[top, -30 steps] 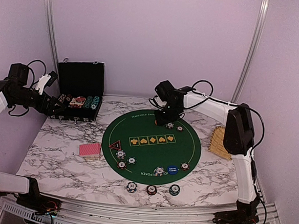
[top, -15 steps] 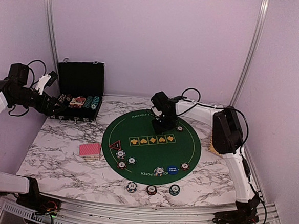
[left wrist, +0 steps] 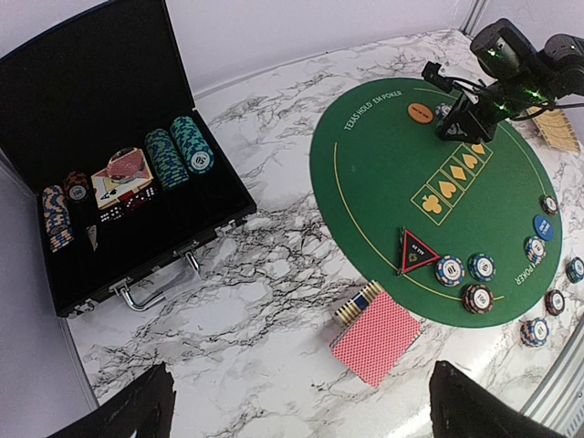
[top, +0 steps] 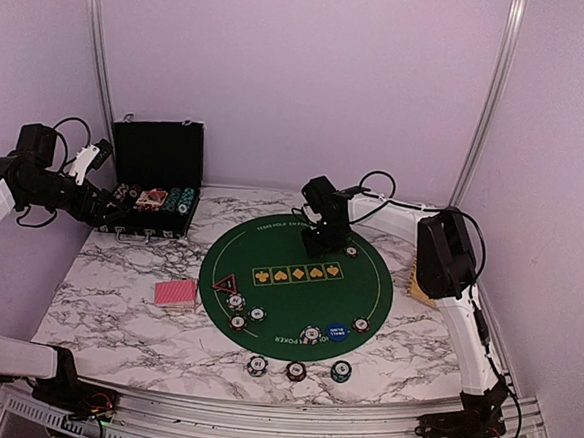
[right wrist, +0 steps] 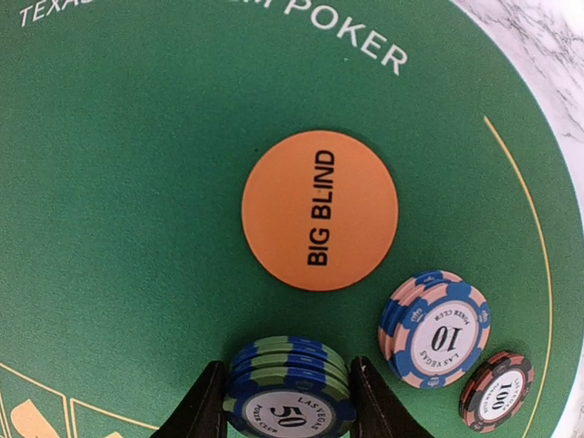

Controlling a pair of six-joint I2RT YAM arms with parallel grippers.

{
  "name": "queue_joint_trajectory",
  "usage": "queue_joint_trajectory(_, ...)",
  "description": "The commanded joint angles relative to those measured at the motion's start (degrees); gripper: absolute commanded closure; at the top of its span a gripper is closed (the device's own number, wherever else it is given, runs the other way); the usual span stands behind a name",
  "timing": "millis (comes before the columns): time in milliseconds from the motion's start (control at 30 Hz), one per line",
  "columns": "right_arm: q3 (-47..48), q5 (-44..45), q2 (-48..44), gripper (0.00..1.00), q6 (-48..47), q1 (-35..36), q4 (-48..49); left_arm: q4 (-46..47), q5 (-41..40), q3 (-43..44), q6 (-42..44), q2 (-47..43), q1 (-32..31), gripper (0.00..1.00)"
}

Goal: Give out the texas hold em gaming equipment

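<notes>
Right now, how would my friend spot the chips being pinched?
At the far edge of the green poker mat, find the orange BIG BLIND disc. Beside it, the right gripper pinches a green-and-blue stack marked 50, unlike the nearby 10 stack and 100 chip.

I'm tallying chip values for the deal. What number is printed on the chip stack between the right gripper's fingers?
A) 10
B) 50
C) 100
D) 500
B: in the right wrist view, the green-and-blue chip stack sits between the two fingers of the right gripper, and its top face reads 50.
</notes>
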Motion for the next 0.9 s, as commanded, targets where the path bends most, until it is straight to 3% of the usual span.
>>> queue_joint_trajectory(0, 2.31, 0.02, 1.71, 0.66, 0.83, -0.38, 0.95, -1.13, -0.14, 0.11, 0.74, 0.21, 0.12, 0.01)
queue_joint_trajectory(200, 1.73, 0.67, -0.72, 0.48, 1.03, -0.39, 1.19, -1.13, -0.17, 0.03, 0.85, 0.00, 0.13, 0.01)
queue_joint_trajectory(600, -1.65, 3.71, -9.48, 0.46, -0.32, 2.36, 0.67, -1.13, 0.00, 0.22, 0.46, -0.26, 0.13, 0.01)
queue_joint_trajectory(700, -6.92, 3.85, -14.77, 0.46, -0.63, 4.87, 0.58, -1.11, -0.12, 0.27, 0.47, -0.34, 0.13, 0.01)
queue_joint_trajectory(867, -24.38, 3.05, -27.54, 0.41, 0.01, 11.96, 2.69, -1.21, -0.20, 0.03, 0.54, -0.35, 0.13, 0.01)
